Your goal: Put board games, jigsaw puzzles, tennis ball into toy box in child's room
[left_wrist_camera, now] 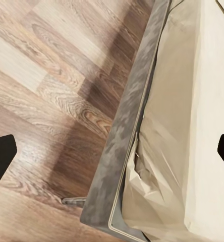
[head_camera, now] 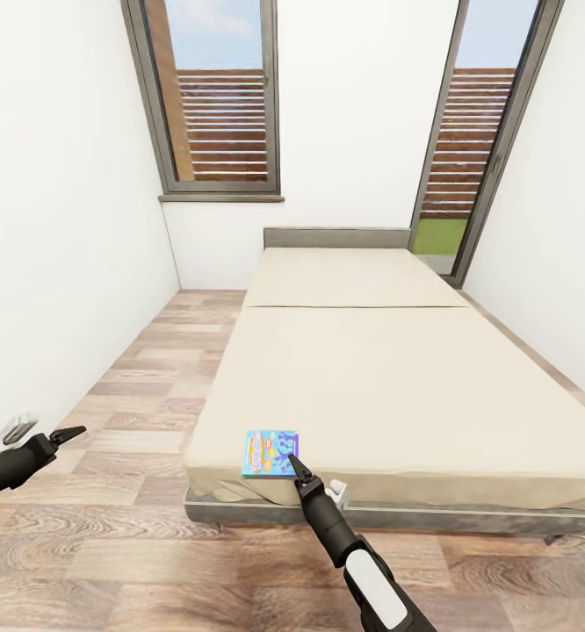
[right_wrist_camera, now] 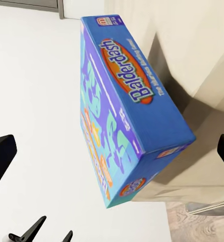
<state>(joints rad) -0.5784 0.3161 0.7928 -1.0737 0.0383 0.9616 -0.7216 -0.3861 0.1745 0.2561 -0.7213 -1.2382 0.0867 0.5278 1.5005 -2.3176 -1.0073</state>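
Blue printed board game box [head_camera: 270, 453] is lying near the foot corner of the beige mattress bed [head_camera: 389, 369]. Just beside it, the right gripper [head_camera: 298, 466] is hovering, fingers apart; it should straddle the box's edges squarely before closing. The left gripper [head_camera: 64, 434] is hanging spread over the wood-plank floor [head_camera: 134, 386].

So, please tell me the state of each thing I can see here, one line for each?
board game: lying flat near the bed's foot edge, not gripped.
right gripper: fingers open, tip at the game's corner.
left gripper: open, holding nothing, over the floor.
bed: otherwise bare mattress.
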